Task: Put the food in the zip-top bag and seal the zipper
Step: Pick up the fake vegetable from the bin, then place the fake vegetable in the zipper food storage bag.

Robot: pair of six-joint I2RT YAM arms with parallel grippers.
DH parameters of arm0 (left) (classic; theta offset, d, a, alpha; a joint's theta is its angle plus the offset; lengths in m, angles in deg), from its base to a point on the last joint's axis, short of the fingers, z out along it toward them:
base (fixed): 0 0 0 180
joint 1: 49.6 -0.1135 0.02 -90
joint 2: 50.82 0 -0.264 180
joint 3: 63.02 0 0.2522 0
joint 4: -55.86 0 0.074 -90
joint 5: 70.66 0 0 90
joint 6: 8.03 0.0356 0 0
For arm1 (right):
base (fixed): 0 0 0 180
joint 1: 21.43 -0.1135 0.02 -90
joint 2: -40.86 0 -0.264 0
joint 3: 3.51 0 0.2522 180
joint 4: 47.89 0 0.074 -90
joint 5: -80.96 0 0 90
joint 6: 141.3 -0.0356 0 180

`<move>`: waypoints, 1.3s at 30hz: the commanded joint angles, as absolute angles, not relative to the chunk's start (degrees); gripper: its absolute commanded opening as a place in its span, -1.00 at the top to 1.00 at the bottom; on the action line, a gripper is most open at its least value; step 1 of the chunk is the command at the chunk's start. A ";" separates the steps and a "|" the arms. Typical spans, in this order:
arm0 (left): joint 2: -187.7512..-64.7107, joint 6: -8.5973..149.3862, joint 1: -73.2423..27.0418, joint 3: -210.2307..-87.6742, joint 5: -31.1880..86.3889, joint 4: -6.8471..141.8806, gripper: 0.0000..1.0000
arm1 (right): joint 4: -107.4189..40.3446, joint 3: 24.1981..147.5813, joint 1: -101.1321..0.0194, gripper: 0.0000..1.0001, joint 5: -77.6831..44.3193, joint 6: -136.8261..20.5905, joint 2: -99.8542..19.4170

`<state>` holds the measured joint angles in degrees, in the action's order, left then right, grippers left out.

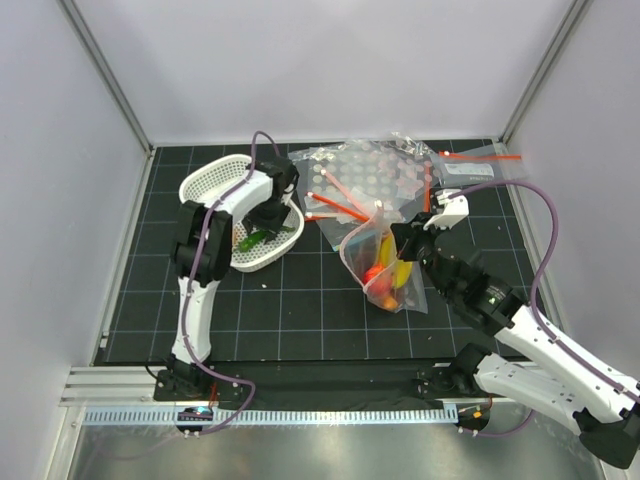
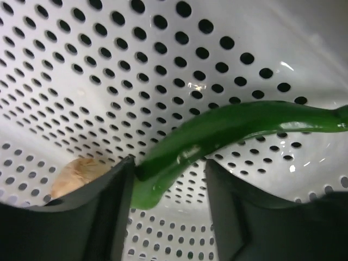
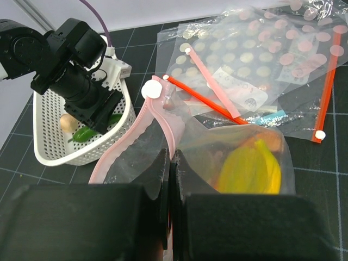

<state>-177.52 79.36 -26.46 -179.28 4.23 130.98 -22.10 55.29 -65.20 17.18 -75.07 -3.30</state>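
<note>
My left gripper [image 1: 268, 222] is down inside the white basket [image 1: 212, 182]. It is open, with its jaws apart on either side of the end of a long green piece [image 2: 217, 130], which touches the left finger. A beige onion [image 2: 76, 174] lies beside it. My right gripper [image 3: 171, 157] is shut on the pink zipper strip [image 3: 157, 117] of the clear zip-top bag [image 1: 385, 270] and holds its mouth up and open. Inside the bag are a yellow banana [image 3: 250, 168], an orange hot dog [image 3: 267, 141] and a red piece [image 1: 373, 274].
Several other clear bags with dots and red-orange zippers [image 1: 380, 175] lie in a heap behind the held bag, and one more [image 1: 480, 165] lies at the back right. The basket [image 3: 54, 147] stands just left of the bag. White walls enclose the black mat.
</note>
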 commanded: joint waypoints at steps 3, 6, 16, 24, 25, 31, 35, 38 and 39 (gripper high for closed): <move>-177.31 78.81 -27.10 -180.67 7.12 135.98 0.27 | -26.49 55.96 -65.37 0.98 17.41 -75.30 -3.26; -171.69 77.58 -27.01 -179.44 9.14 134.58 0.45 | -26.40 55.87 -65.37 0.98 17.41 -75.21 -3.17; -153.58 71.08 -25.43 -175.58 13.26 130.45 0.64 | -26.57 56.05 -65.37 0.98 17.33 -75.03 -3.78; -130.83 60.02 -24.47 -160.03 31.03 110.78 0.59 | -26.75 56.05 -65.37 0.98 16.10 -75.12 -3.88; -128.89 58.52 -24.03 -158.01 33.55 108.06 0.57 | -26.75 56.05 -65.37 0.98 16.01 -75.03 -3.87; -120.26 49.72 -16.92 -148.43 34.73 86.45 0.53 | -26.57 56.31 -65.37 0.98 14.25 -75.47 -2.73; -119.64 48.40 -9.28 -145.60 31.74 77.02 0.54 | -26.75 56.05 -65.37 0.98 13.90 -75.56 -2.38; -120.78 49.10 -5.41 -145.25 29.72 72.01 0.53 | -26.75 56.13 -65.37 0.98 13.11 -75.82 -2.56; -121.22 49.28 -4.78 -145.51 29.28 71.04 0.53 | -26.84 56.13 -65.37 0.98 13.11 -75.82 -2.56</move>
<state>-120.89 50.38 -6.95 -145.10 31.02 83.10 -22.54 55.29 -65.20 13.70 -75.25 -3.58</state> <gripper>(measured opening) 0.329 0.043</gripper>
